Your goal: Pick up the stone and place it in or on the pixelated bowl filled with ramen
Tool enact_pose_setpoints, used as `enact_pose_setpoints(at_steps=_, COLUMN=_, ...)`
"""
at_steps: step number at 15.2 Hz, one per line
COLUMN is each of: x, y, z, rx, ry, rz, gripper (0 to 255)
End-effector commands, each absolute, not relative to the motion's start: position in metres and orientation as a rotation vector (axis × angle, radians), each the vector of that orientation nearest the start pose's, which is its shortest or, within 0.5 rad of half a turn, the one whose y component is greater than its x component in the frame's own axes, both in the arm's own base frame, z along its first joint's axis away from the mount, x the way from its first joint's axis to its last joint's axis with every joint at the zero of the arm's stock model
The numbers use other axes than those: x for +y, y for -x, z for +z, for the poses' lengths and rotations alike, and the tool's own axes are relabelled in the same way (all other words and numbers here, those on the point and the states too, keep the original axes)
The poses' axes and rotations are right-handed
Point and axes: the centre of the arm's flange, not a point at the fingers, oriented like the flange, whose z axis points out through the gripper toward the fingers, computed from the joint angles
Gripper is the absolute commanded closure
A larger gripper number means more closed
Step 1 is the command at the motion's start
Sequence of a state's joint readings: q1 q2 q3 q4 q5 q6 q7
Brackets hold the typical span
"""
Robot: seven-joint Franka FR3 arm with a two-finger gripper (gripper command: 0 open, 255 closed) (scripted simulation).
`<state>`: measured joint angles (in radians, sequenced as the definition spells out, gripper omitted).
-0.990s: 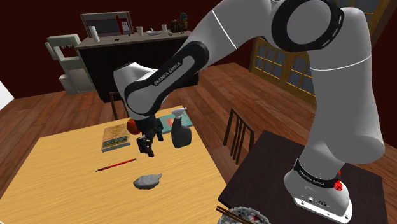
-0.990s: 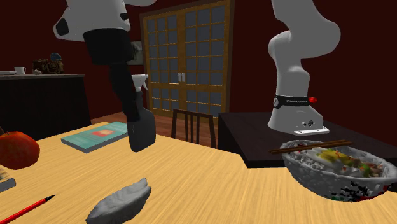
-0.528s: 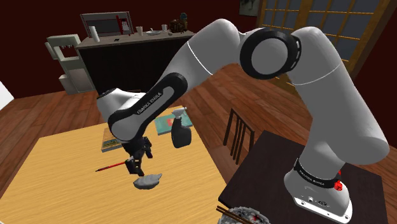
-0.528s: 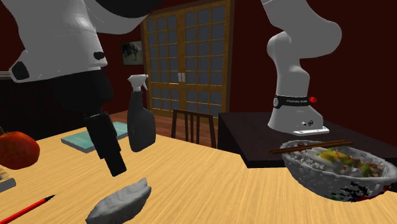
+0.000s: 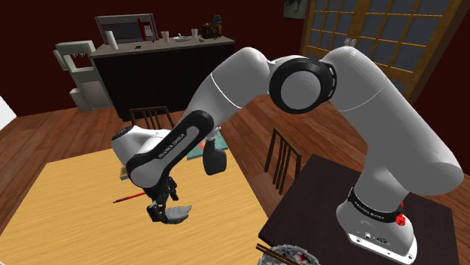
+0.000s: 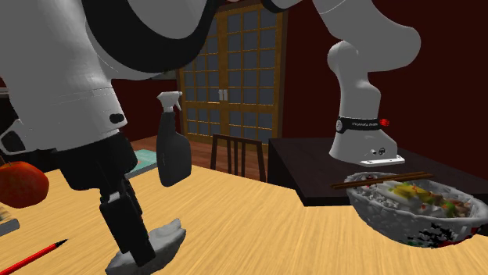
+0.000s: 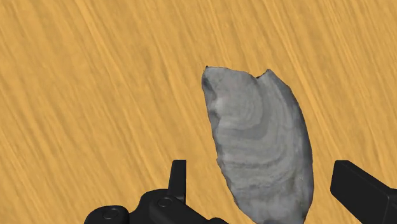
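Note:
The stone (image 7: 261, 146) is a grey, flat, elongated lump lying on the wooden table (image 7: 83, 83). My gripper (image 7: 262, 170) is low over it and open; the stone's near end lies between the two black fingers (image 7: 361, 188), with a gap on each side. In the shoulder view the gripper (image 5: 162, 212) sits at the stone (image 5: 179, 214) near the table's front edge. In the second exterior view the fingers (image 6: 129, 226) hide part of the stone (image 6: 166, 237). The ramen bowl (image 6: 383, 212), with chopsticks (image 6: 383, 181) across it, stands at that view's right.
A dark spray bottle (image 5: 213, 158) stands upright behind the gripper. A red pencil (image 5: 126, 199) lies on the table near the stone, and a red apple (image 6: 19, 184) sits at the second exterior view's left. A chair stands beside the table, next to the dark stand (image 5: 324, 218).
The arm has swung down and toward the table's front edge, bringing the open gripper from beside the spray bottle down over the stone. The stone has not moved.

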<state>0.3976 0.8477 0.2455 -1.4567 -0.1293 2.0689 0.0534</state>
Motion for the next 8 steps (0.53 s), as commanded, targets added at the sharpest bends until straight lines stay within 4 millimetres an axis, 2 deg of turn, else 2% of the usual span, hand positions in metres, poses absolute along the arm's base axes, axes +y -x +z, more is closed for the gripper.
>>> enact_pose_setpoints(at_steps=1, x=0.3891, y=-0.5737, z=0.1614, rx=-0.924, ry=2.973, rz=0.352, gripper=0)
enact_pose_setpoints(at_steps=8, x=0.3890, y=-0.5731, z=0.1584, rx=-0.924, ry=2.973, rz=0.352, gripper=0)
